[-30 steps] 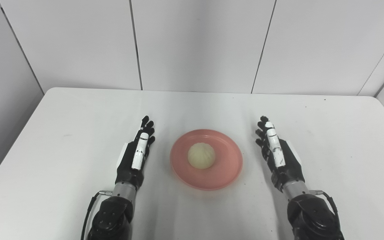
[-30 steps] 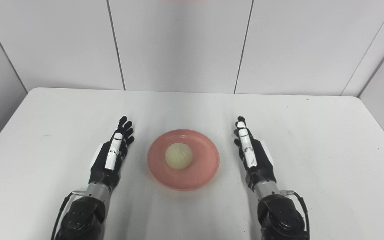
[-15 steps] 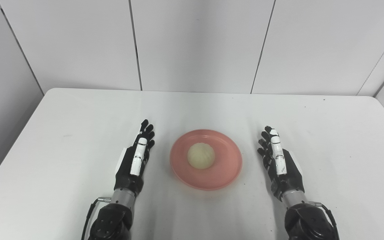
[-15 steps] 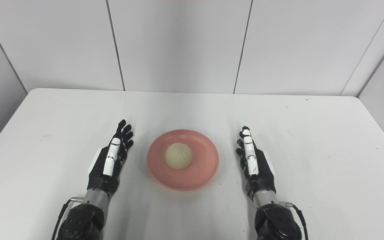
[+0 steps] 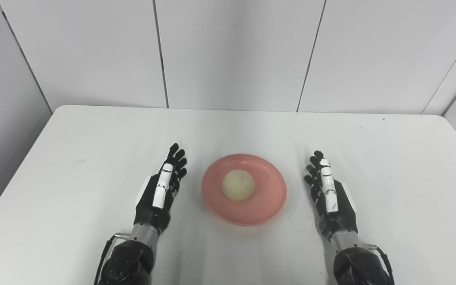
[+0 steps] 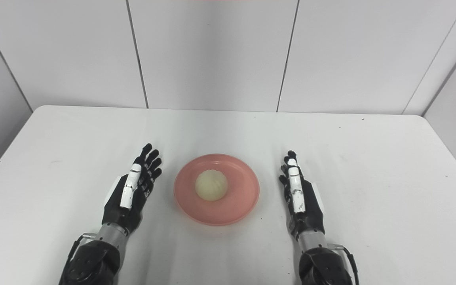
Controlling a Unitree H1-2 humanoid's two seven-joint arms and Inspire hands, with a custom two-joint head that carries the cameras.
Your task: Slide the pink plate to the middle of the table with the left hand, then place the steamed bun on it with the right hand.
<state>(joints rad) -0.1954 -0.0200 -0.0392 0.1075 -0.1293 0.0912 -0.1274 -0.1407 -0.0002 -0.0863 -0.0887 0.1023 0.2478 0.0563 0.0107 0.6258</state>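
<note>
Fingers (image 5: 174, 158) of left hand (image 5: 158, 194) and right hand (image 5: 331, 198) are extended, spread, gripping nothing. Each hand flanks the pink plate (image 5: 265, 208), apparently clear of its rim. Steamed bun (image 5: 238, 185) rests on the plate, mid-table (image 5: 73, 158).

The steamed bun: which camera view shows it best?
Both show it almost equally; the left eye view is slightly better, with the steamed bun nearer the picture's centre. The right eye view shows it whole too, on the pink plate.
</note>
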